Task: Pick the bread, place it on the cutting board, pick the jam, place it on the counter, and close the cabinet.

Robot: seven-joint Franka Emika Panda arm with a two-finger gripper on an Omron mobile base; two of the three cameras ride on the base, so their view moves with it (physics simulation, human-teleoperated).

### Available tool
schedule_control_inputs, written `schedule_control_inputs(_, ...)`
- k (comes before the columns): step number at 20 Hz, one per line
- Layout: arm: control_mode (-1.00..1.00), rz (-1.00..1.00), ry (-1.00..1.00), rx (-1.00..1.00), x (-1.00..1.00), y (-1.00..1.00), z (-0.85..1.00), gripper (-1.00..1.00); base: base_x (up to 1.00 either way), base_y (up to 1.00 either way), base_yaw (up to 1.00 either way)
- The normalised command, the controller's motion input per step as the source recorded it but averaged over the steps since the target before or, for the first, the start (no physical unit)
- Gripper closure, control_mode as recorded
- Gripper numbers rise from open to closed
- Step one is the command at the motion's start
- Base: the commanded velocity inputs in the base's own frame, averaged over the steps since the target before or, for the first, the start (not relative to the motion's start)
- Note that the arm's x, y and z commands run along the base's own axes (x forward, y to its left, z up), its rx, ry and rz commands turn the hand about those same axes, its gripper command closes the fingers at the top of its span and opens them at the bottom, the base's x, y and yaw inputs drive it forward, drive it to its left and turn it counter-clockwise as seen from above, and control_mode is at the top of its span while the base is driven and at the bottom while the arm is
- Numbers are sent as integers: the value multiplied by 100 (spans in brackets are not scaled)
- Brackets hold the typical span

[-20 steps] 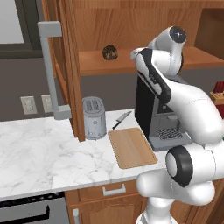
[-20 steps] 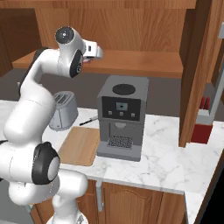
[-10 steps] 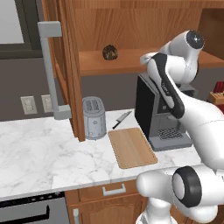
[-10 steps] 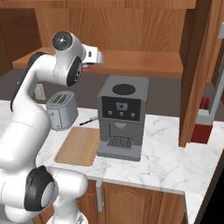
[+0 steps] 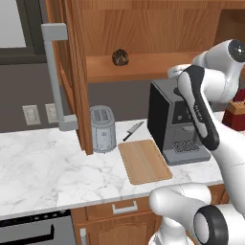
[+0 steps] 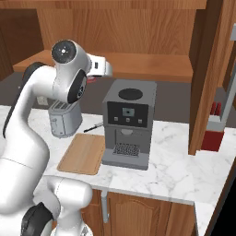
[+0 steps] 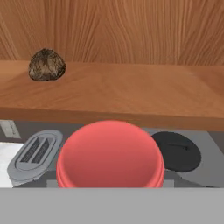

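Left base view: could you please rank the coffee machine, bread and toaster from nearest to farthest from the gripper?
1. The coffee machine, just beneath the gripper.
2. The bread, on the shelf, leftward.
3. The toaster, down on the counter, farther left.

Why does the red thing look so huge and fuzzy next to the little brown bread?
In the hand view the jam sits right against the camera, so its lid looms large and soft-edged, while the bread on the cabinet shelf is farther back; in the left base view the bread looks small and sharper.
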Motion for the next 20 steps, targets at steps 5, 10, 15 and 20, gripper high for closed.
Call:
schedule_control_inputs(5, -100, 0, 1, 0, -66, -30, 0, 100, 0, 0, 0)
schedule_control_inputs(10, -100, 0, 2, 0, -64, -29, -1, 100, 0, 0, 0)
schedule_control_inputs(15, -100, 0, 4, 0, -57, -6, -12, 100, 0, 0, 0)
schedule_control_inputs(20, -100, 0, 5, 0, -46, 7, -31, 100, 0, 0, 0)
